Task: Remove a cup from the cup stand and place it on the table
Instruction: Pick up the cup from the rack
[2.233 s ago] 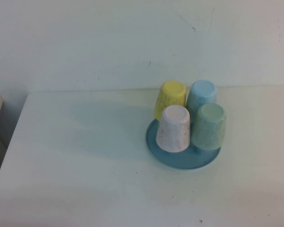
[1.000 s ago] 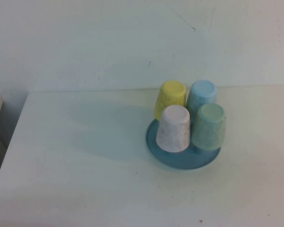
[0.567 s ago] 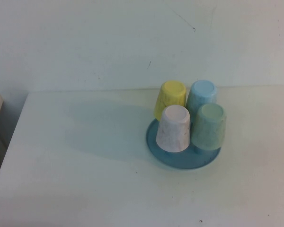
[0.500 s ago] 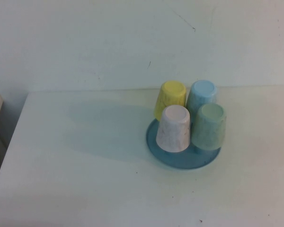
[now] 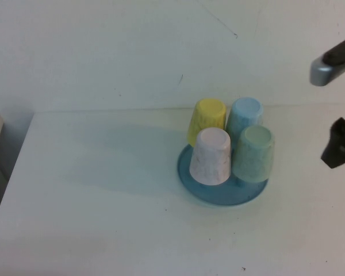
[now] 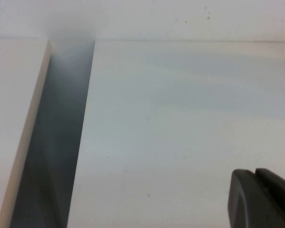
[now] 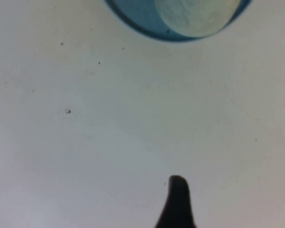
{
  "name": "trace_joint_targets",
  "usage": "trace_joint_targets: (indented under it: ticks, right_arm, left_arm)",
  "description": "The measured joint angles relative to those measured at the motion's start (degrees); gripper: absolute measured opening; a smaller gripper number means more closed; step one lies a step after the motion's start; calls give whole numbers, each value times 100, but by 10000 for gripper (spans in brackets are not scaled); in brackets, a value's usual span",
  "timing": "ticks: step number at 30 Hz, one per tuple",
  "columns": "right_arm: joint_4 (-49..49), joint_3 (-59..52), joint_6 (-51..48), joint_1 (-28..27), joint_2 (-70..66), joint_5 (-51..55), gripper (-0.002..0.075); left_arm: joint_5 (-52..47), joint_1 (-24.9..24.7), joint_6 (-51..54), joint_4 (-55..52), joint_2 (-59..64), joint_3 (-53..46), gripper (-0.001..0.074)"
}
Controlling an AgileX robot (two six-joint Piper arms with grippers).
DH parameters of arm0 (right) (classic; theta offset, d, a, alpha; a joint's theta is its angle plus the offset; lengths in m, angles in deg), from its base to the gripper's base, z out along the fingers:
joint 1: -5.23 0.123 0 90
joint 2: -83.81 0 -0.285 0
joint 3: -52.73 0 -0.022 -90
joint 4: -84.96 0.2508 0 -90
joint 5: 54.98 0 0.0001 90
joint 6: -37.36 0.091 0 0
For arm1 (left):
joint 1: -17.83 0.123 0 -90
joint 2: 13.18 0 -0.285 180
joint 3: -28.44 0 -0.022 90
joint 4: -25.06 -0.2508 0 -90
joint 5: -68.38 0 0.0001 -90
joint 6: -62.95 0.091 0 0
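Observation:
The pale mint-green cup [image 5: 254, 154] sits upside down on the front right of the round blue cup stand [image 5: 218, 196], which rests on the white table [image 5: 103, 207]. My right gripper [image 5: 337, 146] hangs at the right edge of the high view, to the right of the stand and apart from the cup. In the right wrist view the right gripper [image 7: 178, 202] is over bare table, with the mint cup [image 7: 197, 16] and the stand's rim [image 7: 133, 21] ahead. My left gripper [image 6: 259, 199] is shut and empty over the table's left part.
A yellow cup [image 5: 207, 119], a light blue cup [image 5: 244, 118] and a pinkish-white cup [image 5: 211, 156] also sit on the stand. A gap [image 6: 61, 142] runs along the table's left edge beside a pale cream surface [image 6: 12, 118]. A white wall stands behind.
My right arm has come into the high view from the right edge. The cups and the stand have not moved.

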Motion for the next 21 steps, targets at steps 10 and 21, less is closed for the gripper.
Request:
trace_joint_targets:
  ticks: [10, 21]
  right_arm:
    - [-24, 1490, -174, 583, -1700, 11, 554]
    - [-42, 2178, -324, 765, -2485, 11, 554]
  left_arm:
    - [0, 0, 0, 0, 0, 0, -4]
    - [0, 0, 0, 0, 0, 0, -4]
